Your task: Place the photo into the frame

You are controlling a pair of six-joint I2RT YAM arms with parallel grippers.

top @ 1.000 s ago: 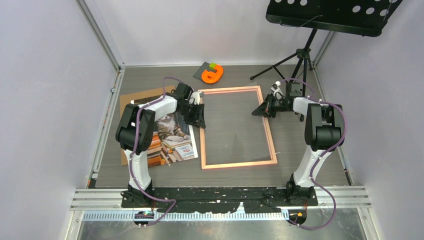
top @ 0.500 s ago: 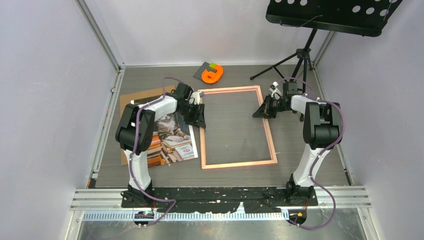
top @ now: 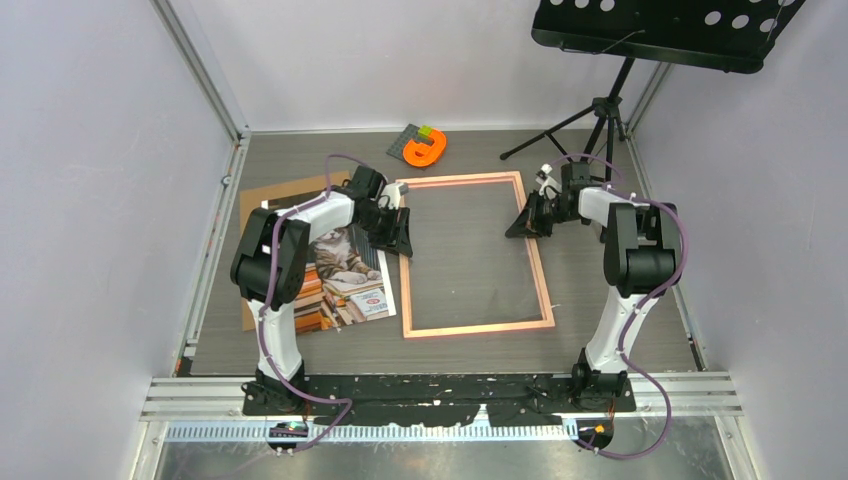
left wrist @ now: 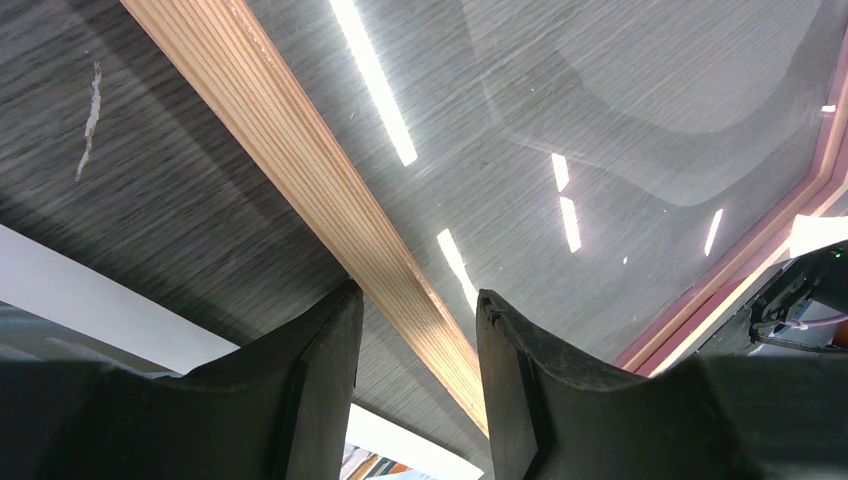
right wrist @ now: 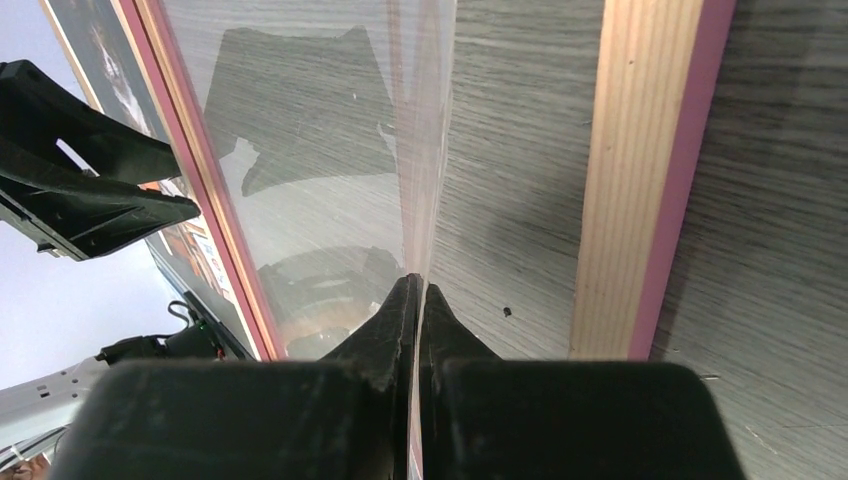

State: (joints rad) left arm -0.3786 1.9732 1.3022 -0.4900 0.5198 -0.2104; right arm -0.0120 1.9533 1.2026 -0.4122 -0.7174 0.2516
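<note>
The pink frame lies flat mid-table. My left gripper is open over its left rail, one finger on each side of the wood, touching nothing. My right gripper is shut on the right edge of the clear pane, just inside the right rail. The pane's edge stands lifted off that rail, and the rest of the pane slopes down toward the left side. The cat photo lies on the table left of the frame, its white border showing beside my left fingers.
A brown backing board lies under and behind the photo. An orange object on a grey plate sits at the back. A music stand's tripod stands at the back right, close to my right arm. Walls close in on both sides.
My right wrist has moved down slightly while keeping its hold on the pane. The left arm has stayed in place over the left rail.
</note>
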